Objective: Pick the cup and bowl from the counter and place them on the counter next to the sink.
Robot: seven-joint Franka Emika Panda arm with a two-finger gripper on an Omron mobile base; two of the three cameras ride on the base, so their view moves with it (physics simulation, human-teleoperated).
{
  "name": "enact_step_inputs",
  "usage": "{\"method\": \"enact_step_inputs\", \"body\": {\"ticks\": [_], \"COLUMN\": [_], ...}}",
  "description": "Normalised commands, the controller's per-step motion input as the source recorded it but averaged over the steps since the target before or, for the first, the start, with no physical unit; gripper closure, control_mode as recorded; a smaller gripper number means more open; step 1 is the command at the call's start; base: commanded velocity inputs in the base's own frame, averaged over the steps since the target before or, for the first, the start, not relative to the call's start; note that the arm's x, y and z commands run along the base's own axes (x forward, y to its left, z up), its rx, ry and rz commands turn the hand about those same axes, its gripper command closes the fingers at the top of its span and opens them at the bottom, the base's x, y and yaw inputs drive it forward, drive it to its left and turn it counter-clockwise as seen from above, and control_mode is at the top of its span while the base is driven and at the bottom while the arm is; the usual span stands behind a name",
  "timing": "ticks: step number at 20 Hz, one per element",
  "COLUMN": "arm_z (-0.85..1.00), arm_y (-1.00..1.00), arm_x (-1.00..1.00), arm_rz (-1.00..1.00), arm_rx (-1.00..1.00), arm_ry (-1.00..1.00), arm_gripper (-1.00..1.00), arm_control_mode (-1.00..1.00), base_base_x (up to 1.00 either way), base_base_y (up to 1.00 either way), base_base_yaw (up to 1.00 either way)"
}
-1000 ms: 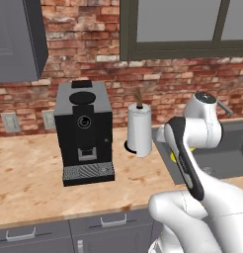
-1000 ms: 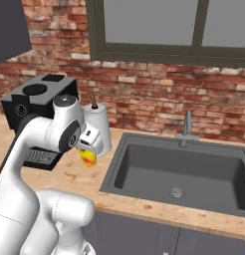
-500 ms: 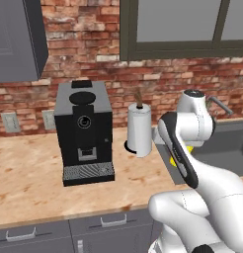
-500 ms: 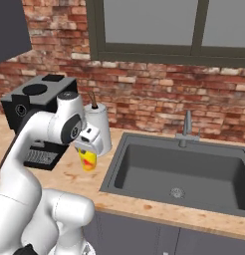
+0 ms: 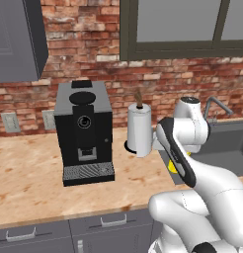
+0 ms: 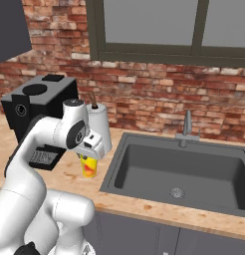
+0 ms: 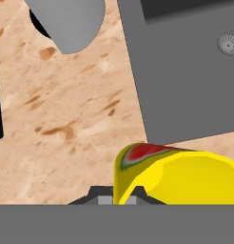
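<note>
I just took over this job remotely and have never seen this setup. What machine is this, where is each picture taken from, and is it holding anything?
It is a white robot arm on a driving base in a simulated kitchen. Two pictures come from cameras on the base, behind the arm to its left and right; the third looks along its gripper. The gripper is shut on the yellow cup, held over the wooden counter just left of the sink. On the counter stand a black coffee machine and a paper towel roll. The tap stands behind the sink.
</note>
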Motion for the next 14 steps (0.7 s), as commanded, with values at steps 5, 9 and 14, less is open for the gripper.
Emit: {"method": "enact_step_inputs", "body": {"ticks": [5, 9, 14], "arm_z": [-0.16, -0.04, -0.03], "arm_y": [0.10, 0.14, 0.18], "arm_x": [0.14, 0.25, 0.25], "arm_rz": [0.00, 0.00, 0.00], "arm_rx": [0.00, 0.00, 0.00], "arm_ry": [0.00, 0.00, 0.02], "arm_gripper": [1.00, 1.00, 1.00], "arm_control_mode": [-1.00, -1.00, -1.00], "base_base_x": [0.00, 0.00, 0.00], "base_base_y": [0.00, 0.00, 0.00], "base_base_yaw": [0.00, 0.00, 0.00]}}
